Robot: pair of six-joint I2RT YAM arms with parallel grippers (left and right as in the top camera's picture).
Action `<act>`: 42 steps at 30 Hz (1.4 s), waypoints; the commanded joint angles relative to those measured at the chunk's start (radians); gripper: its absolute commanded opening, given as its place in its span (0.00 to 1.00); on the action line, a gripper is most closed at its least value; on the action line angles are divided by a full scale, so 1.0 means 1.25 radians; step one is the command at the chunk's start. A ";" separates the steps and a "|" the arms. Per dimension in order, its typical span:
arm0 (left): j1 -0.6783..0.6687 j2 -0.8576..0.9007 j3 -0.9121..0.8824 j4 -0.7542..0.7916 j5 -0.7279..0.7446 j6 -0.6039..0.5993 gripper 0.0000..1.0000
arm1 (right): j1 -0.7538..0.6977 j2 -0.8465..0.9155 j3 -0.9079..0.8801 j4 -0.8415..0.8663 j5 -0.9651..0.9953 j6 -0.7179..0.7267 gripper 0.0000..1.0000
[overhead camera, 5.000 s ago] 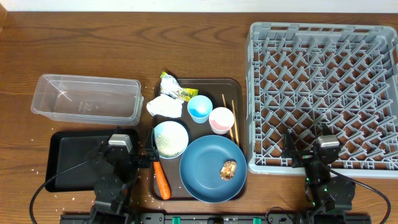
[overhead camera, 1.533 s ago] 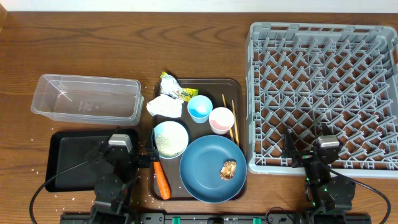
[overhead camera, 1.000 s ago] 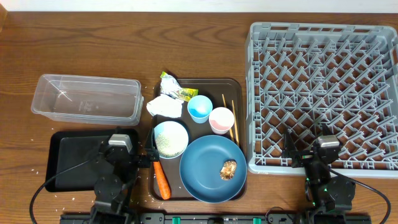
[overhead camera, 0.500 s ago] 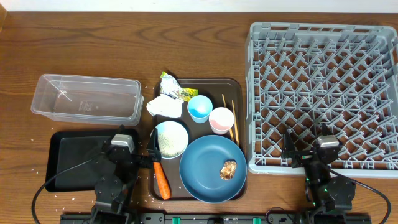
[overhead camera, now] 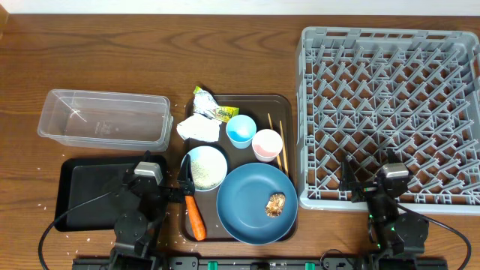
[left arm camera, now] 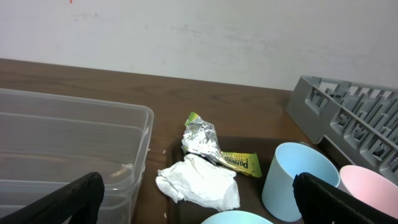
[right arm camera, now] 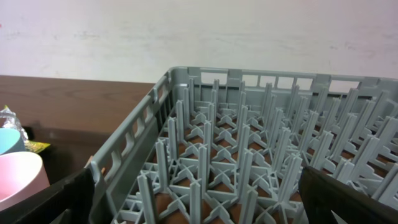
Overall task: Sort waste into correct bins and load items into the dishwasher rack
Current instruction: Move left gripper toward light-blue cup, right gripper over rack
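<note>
- Left arm (overhead camera: 139, 206) folded low at the near edge of the worktop (overhead camera: 112, 45), sitting over the right end of the black tray (overhead camera: 82, 187).
- Left gripper (overhead camera: 185, 180) points at the left edge of the brown serving tray (overhead camera: 285, 101), left of the white bowl (overhead camera: 205, 166). Jaws spread wide, nothing held; in the wrist view the fingers (left arm camera: 68, 202) sit at the bottom corners.
- Right arm (overhead camera: 394, 225) also folded low at the near edge. Right gripper (overhead camera: 349, 186) is at the near-left corner of the dishwasher rack (overhead camera: 390, 112), jaws fully apart, empty.
- Clear tub (overhead camera: 105, 120) is behind the black tray, left of the serving tray.
- On the serving tray:
  - Blue plate (overhead camera: 244, 199) near-right, with the brown food lump (overhead camera: 275, 204) on it.
  - Bowl touching the plate's left rim, carrot just below the bowl.
  - Blue cup (overhead camera: 241, 129) and pink cup (overhead camera: 267, 144) side by side, upright.
  - Chopsticks (overhead camera: 282, 146) lie along the right side, by the pink cup.
- Napkin (overhead camera: 197, 128) and yellow-green wrapper (overhead camera: 210, 109) overhang the tray's far-left corner, touching each other.
- White rice grains (overhead camera: 52, 204) scattered on the worktop around the black tray.
</note>
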 commanded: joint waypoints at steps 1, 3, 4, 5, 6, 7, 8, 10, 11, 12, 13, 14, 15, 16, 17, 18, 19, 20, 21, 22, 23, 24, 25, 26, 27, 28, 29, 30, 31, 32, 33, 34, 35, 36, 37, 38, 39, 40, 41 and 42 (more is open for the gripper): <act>0.003 -0.006 -0.011 0.006 0.011 -0.001 0.98 | -0.004 -0.003 -0.002 0.002 -0.006 -0.006 0.99; 0.003 -0.006 -0.011 0.006 0.011 -0.001 0.98 | -0.004 -0.003 -0.002 0.002 -0.005 -0.006 0.99; 0.003 -0.006 -0.011 0.006 0.011 -0.001 0.98 | -0.004 -0.003 -0.002 0.002 -0.006 -0.006 0.99; 0.003 -0.006 -0.011 0.006 0.011 -0.001 0.98 | -0.004 -0.003 -0.002 0.002 -0.006 -0.006 0.99; 0.003 -0.006 -0.011 0.006 0.011 -0.001 0.98 | -0.004 -0.003 -0.002 0.002 -0.005 -0.006 0.99; 0.003 -0.006 -0.011 0.006 0.011 -0.001 0.98 | -0.004 -0.003 -0.002 0.003 -0.006 -0.006 0.99; 0.003 -0.006 -0.011 0.006 0.011 -0.001 0.98 | -0.004 -0.003 -0.002 0.003 -0.008 -0.006 0.99; 0.003 -0.006 -0.011 0.006 0.011 -0.002 0.98 | -0.004 -0.003 -0.002 0.012 -0.025 -0.006 0.99; 0.003 -0.006 -0.010 0.006 0.012 -0.002 0.98 | -0.004 -0.003 -0.002 0.019 -0.034 -0.006 0.99; 0.002 -0.006 -0.010 0.006 0.015 -0.002 0.98 | -0.004 -0.003 -0.002 0.031 -0.049 -0.006 0.99; 0.003 -0.006 -0.009 0.006 0.023 -0.004 0.98 | -0.004 -0.003 -0.002 0.041 -0.062 -0.006 0.99; 0.003 -0.006 -0.008 0.006 0.034 -0.004 0.98 | -0.004 -0.003 -0.002 0.053 -0.076 -0.006 0.99; 0.003 -0.006 -0.005 0.006 0.048 -0.004 0.98 | -0.004 -0.003 -0.002 0.065 -0.092 -0.006 0.99; 0.003 -0.006 -0.003 0.006 0.060 -0.004 0.98 | -0.004 -0.003 -0.002 0.071 -0.099 -0.006 0.99; 0.003 -0.006 0.000 0.006 0.073 -0.004 0.98 | -0.004 -0.003 -0.001 0.078 -0.110 -0.006 0.99; 0.003 -0.006 0.002 0.006 0.078 -0.005 0.98 | -0.004 -0.003 -0.001 0.081 -0.117 -0.005 0.99; 0.002 -0.006 0.004 0.006 0.078 -0.013 0.98 | -0.004 -0.003 0.000 0.084 -0.128 -0.006 0.99; 0.002 -0.005 0.006 0.006 0.077 -0.019 0.98 | -0.004 -0.003 0.002 0.084 -0.135 -0.005 0.99; 0.002 -0.004 0.009 0.006 0.078 -0.020 0.98 | -0.004 -0.003 0.004 0.084 -0.141 -0.005 0.99; 0.002 -0.002 0.013 0.006 0.078 -0.020 0.98 | -0.004 -0.003 0.006 0.083 -0.145 -0.005 0.99; 0.003 0.002 0.018 0.006 0.077 -0.020 0.98 | -0.004 -0.003 0.008 0.083 -0.149 -0.005 0.99; 0.002 0.006 0.023 0.006 0.077 -0.020 0.98 | -0.004 -0.003 0.011 0.083 -0.149 -0.005 0.99; 0.003 0.014 0.028 0.006 0.077 -0.020 0.98 | -0.004 -0.003 0.015 0.083 -0.148 -0.005 0.99; 0.003 0.023 0.034 0.006 0.077 -0.019 0.98 | -0.004 -0.002 0.019 0.082 -0.148 -0.005 0.99; 0.002 0.034 0.040 0.006 0.077 -0.019 0.98 | -0.004 -0.001 0.023 0.081 -0.148 -0.005 0.99; 0.002 0.045 0.046 0.006 0.077 -0.019 0.98 | -0.004 0.002 0.029 0.077 -0.147 -0.006 0.99; 0.003 0.062 0.055 0.006 0.077 -0.019 0.98 | -0.004 0.005 0.038 0.069 -0.146 -0.006 0.99; 0.002 0.078 0.064 0.005 0.077 -0.019 0.98 | -0.004 0.010 0.047 0.060 -0.145 -0.006 0.99; 0.002 0.099 0.078 0.005 0.077 -0.019 0.98 | -0.004 0.018 0.060 0.049 -0.145 -0.005 0.99; 0.003 0.119 0.092 0.005 0.077 -0.019 0.98 | -0.004 0.027 0.071 0.042 -0.145 -0.006 0.99; 0.003 0.142 0.107 0.005 0.077 -0.019 0.98 | -0.004 0.039 0.085 0.034 -0.145 -0.006 0.99; 0.002 0.167 0.126 0.005 0.077 -0.019 0.98 | -0.004 0.054 0.100 0.028 -0.145 -0.006 0.99; 0.002 0.195 0.147 0.005 0.077 -0.019 0.98 | -0.004 0.073 0.115 0.028 -0.146 -0.005 0.99; 0.003 0.222 0.168 0.005 0.077 -0.019 0.98 | -0.004 0.093 0.132 0.028 -0.150 -0.005 0.99; 0.002 0.245 0.187 0.004 0.077 -0.019 0.98 | -0.004 0.111 0.147 0.028 -0.155 -0.005 0.99; 0.003 0.277 0.214 0.001 0.077 -0.019 0.98 | -0.004 0.139 0.170 0.025 -0.161 -0.003 0.99; 0.002 0.302 0.236 -0.003 0.077 -0.019 0.98 | -0.004 0.167 0.193 0.016 -0.163 0.005 0.99; 0.002 0.323 0.256 -0.009 0.077 -0.019 0.98 | -0.004 0.188 0.214 0.003 -0.163 0.016 0.99; 0.002 0.350 0.285 -0.023 0.077 -0.019 0.98 | -0.004 0.224 0.249 -0.026 -0.164 0.035 0.99; 0.002 0.378 0.318 -0.045 0.077 -0.019 0.98 | -0.004 0.262 0.287 -0.063 -0.168 0.049 0.99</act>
